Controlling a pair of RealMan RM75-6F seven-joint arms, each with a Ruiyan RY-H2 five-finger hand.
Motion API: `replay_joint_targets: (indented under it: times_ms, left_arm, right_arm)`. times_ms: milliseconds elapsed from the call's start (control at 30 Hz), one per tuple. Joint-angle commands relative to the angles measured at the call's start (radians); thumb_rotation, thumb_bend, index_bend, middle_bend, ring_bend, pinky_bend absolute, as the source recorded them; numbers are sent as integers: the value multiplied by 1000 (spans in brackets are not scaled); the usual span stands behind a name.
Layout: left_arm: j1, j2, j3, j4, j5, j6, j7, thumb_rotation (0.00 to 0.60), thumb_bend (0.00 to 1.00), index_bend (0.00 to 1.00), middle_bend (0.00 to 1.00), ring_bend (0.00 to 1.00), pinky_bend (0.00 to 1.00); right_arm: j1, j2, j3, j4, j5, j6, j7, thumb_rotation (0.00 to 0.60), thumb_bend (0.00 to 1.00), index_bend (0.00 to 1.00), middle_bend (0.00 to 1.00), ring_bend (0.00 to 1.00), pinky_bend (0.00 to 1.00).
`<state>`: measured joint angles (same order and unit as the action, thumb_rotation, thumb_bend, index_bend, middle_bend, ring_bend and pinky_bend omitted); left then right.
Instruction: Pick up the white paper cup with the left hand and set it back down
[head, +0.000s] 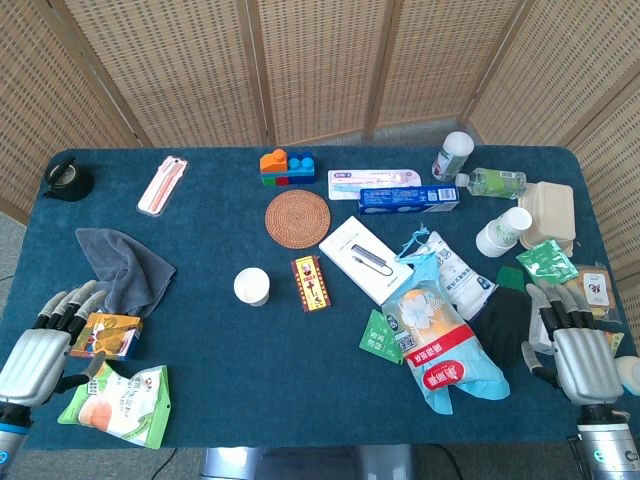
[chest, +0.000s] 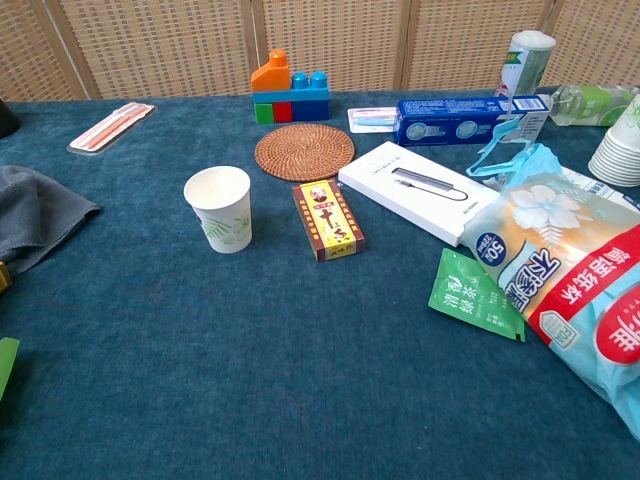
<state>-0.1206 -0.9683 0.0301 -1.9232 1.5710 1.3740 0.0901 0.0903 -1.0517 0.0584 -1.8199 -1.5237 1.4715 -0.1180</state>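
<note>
The white paper cup (head: 251, 286) (chest: 220, 208) stands upright and empty on the blue table, left of a small red and yellow box (head: 311, 283) (chest: 329, 219). My left hand (head: 42, 345) hovers at the table's front left corner, fingers apart and empty, far to the left of the cup, above an orange packet (head: 105, 335). At the front right edge my right hand (head: 578, 352) is open with nothing in it, next to a black cloth (head: 505, 320). The chest view shows neither hand.
A grey cloth (head: 125, 265) lies between my left hand and the cup, and a green snack bag near the front edge. A woven coaster (head: 297, 217), white box (head: 365, 259), toy bricks (head: 286, 166) and blue plastic bags (head: 435, 330) crowd the middle and right. A stack of cups (head: 503, 231) stands far right.
</note>
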Motion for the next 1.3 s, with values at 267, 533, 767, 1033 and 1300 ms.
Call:
replay_joint_targets:
  times_ms: [267, 533, 767, 1033, 1300]
  left_arm:
    - [-118, -25, -56, -85, -115, -156, 233, 600, 443, 0, 0, 0, 0]
    - [-229, -110, -106, -71, -236, -269, 356, 600, 444, 0, 0, 0, 0]
    - [-327, -193, -149, -22, -359, -355, 406, 600, 443, 0, 0, 0, 0]
    - [-438, -291, -182, 48, -484, -429, 439, 600, 444, 0, 0, 0, 0]
    - [-520, -380, -197, 118, -562, -464, 438, 600, 443, 0, 0, 0, 3]
  right_arm:
    - [-7, 5, -2, 12, 6, 4, 16, 600, 449, 0, 0, 0, 0]
    - [-12, 5, -3, 21, 32, -4, 15, 600, 448, 0, 0, 0, 0]
    - [-12, 6, 4, 17, 55, -10, 7, 600, 449, 0, 0, 0, 0]
    - [-10, 9, 10, 13, 71, -16, -1, 600, 448, 0, 0, 0, 0]
    - [-13, 11, 12, 12, 81, -15, -2, 600, 448, 0, 0, 0, 0]
